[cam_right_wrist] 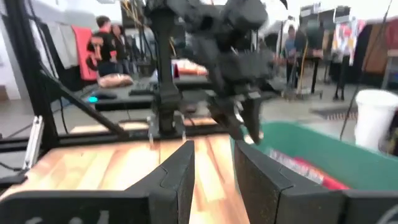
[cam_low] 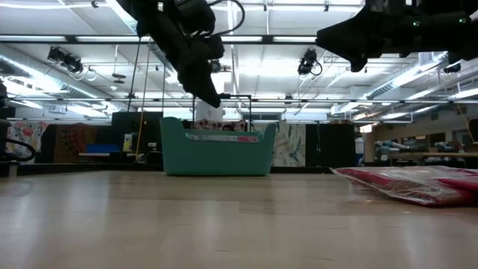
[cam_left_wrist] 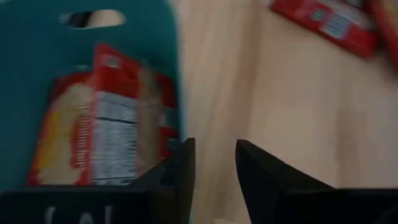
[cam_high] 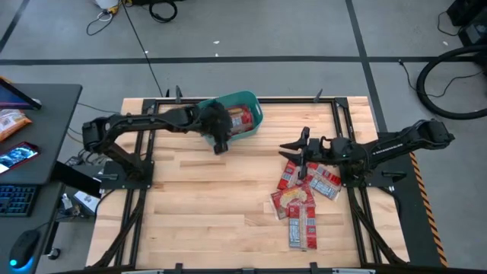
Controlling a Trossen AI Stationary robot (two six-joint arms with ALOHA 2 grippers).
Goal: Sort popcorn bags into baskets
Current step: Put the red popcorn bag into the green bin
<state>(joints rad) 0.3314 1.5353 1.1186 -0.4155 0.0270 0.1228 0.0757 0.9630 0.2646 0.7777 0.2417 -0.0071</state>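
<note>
The teal tub [cam_high: 245,97] stands near the table's far edge, with red popcorn bags [cam_high: 242,118] lying inside it; the left wrist view shows those bags [cam_left_wrist: 106,134] against the tub's wall [cam_left_wrist: 37,43]. My left gripper [cam_high: 221,146] hangs open and empty just off the tub's near side [cam_left_wrist: 214,165]. Several more red bags [cam_high: 304,194] lie flat and overlapping on the table's right half. My right gripper [cam_high: 293,150] hovers open and empty above the far end of that pile, pointing toward the tub [cam_right_wrist: 214,165].
A dark desk left of the table carries an orange packet [cam_high: 11,122], a keyboard and a phone. Black frame rails [cam_high: 335,122] run along the table's sides. Bare wood [cam_high: 198,205] spans the near-left of the table. People stand in the room beyond [cam_right_wrist: 102,43].
</note>
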